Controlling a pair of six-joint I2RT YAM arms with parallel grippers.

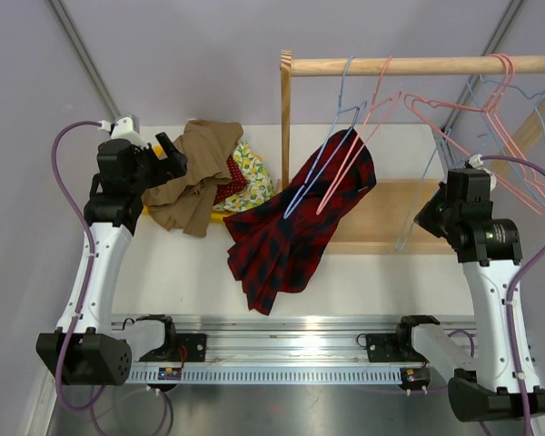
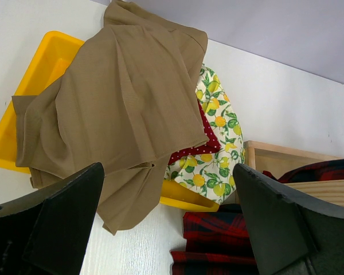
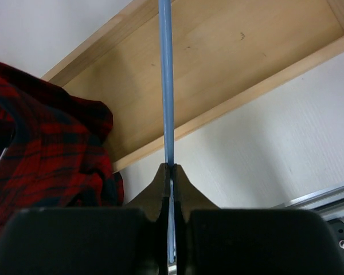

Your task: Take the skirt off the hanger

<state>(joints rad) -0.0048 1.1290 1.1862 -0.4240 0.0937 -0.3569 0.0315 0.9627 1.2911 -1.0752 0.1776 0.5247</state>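
Tabletop: we see a flat white tabletop (image 1: 191,272). Most of its near part is bare.
Room: pale lilac-grey walls (image 1: 209,54) stand behind it, with thin metal struts running up the corners.
Near edge: a ribbed aluminium rail (image 1: 291,341) lies across the tabletop between the two arm bases.
Rack: a light wooden clothes rack stands on the far right part, with a round top rod (image 1: 436,65), an upright post (image 1: 285,127) and a flat base board (image 1: 391,204).
Skirt: the red and dark tartan pleated skirt (image 1: 291,232) lies off the hangers, across the base board and the tabletop, just right of the post.
Hanger: a thin pale-blue wire hanger (image 1: 331,141) hooks over the rod with its shoulders bare in front of the skirt, and a pink wire hanger (image 1: 368,132) is beside it.
Right fingers: the right fingers (image 3: 183,192) are pinched together on a separate pale-blue hanger wire (image 3: 167,86). It rises over the base board, apart from the skirt.
Left fingers: the left fingers (image 2: 57,223) are spread wide and hold nothing.
Pile: below them a tan cloth garment (image 2: 120,109) drapes over a yellow plastic tray (image 2: 46,57). A red white-dotted garment (image 2: 198,150) and a lemon-print white garment (image 2: 218,137) show at its right edge.
Spare hangers: more pink wire hangers (image 1: 504,127) hang at the rod's right end.
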